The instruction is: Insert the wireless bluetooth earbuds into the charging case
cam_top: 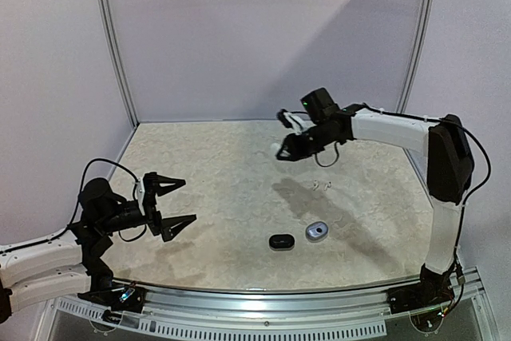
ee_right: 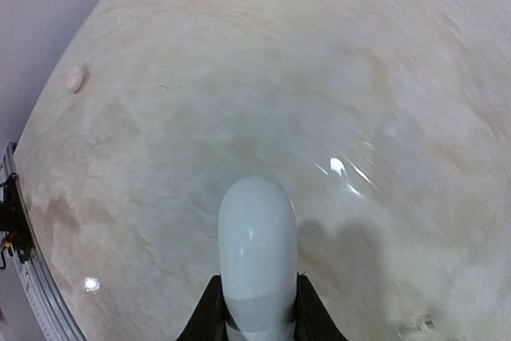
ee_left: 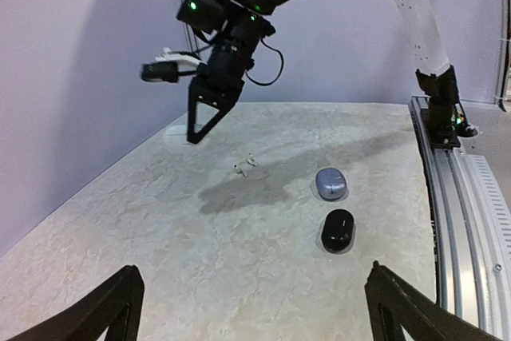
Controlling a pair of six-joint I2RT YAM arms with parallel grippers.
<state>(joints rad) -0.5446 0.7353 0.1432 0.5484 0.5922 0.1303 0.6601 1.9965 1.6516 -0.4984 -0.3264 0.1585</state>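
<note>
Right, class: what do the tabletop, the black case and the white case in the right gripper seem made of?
Tabletop: looks like polished stone or marble-print laminate; veined pattern, light glints. Black case: probably smooth plastic, faint sheen on its lid. White case, clamped in the right gripper: likely glossy plastic; a bright highlight sits on its rounded shell.

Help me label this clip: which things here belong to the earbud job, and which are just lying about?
Job: two white earbuds; white case, held in the right gripper.
Lying about: grey case and black case, both shut, untouched on the table; left gripper, open, holding nothing.
</note>
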